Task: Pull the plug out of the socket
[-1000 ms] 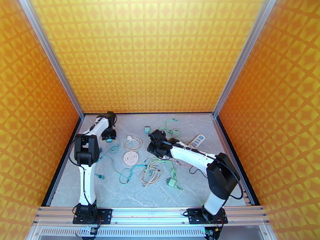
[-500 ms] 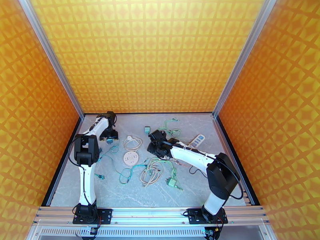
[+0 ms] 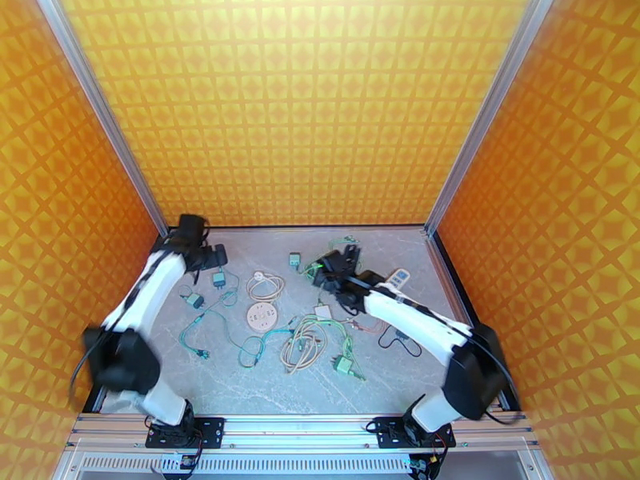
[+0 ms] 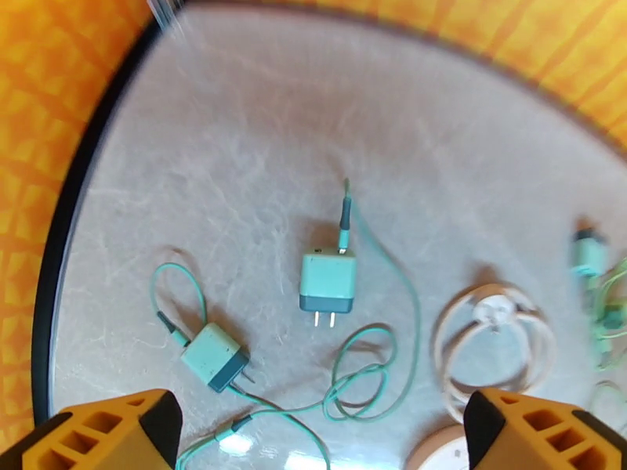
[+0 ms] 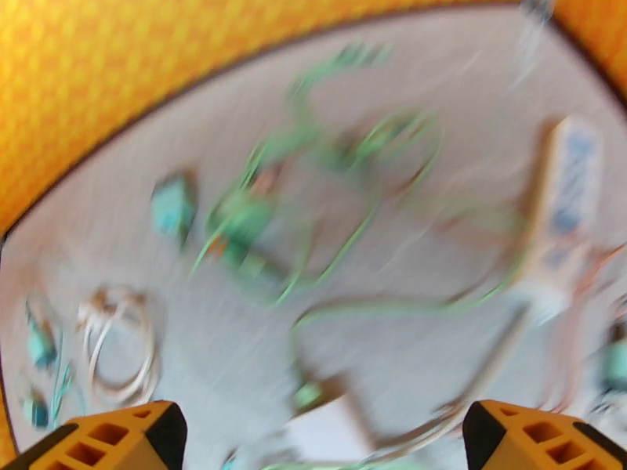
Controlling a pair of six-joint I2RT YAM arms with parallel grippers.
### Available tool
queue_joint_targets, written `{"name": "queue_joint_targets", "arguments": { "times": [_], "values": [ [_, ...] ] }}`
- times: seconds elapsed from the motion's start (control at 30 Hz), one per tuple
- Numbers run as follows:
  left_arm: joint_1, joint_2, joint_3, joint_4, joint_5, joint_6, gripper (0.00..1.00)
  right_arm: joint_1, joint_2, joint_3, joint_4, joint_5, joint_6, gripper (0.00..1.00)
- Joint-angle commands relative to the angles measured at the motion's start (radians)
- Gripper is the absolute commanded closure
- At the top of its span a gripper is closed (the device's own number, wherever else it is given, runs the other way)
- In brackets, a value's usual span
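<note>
While both arms hang above the surface (image 4: 313, 111), I read the task as largely done, with only confirmation left.

1. Left gripper (image 4: 317, 432): its fingers stand spread wide at the two lower corners of the left wrist view, with nothing between them.
2. Right gripper (image 5: 321, 436): its fingers are likewise spread and hold nothing. The right wrist view is heavily blurred, so I take no fine detail from it.
3. Teal plug (image 4: 327, 282): it lies flat on the surface in the far-left area. Its two prongs are bare and point toward the near edge, and its cable leaves from the far end. No socket is attached to it.
4. Second teal plug (image 4: 214, 356): it lies loose just to the near left of the first.
5. Round socket (image 3: 262, 315): it sits near the middle of the surface, well apart from both plugs, with a coiled white cable (image 3: 264, 286) just beyond it.
6. Power strip (image 3: 392, 280): it lies on the right side. I cannot tell whether anything is seated in it.

Remaining work, in my judgement: verify that no plug is left in the power strip.
</note>
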Motion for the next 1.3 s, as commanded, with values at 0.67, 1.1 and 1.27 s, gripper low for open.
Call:
{"name": "queue_joint_targets", "arguments": {
  "times": [0.67,1.1,1.27],
  "values": [
    [0.162,-0.035,-0.773,1.073,-0.160,0.168,0.01,-0.333,-0.002,-0.647,1.125,0.283,-0.775,0.02],
    [0.097,0.046,-1.026,1.706,0.025,0.363,0.01,-0.464,-0.026,-0.813,1.407,-0.134,-0.793,0.01],
    [0.096,0.046,-1.015,1.675,0.023,0.362,0.01,-0.485,0.037,-0.863,1.556,-0.221,-0.801,0.01]
  ]
}}
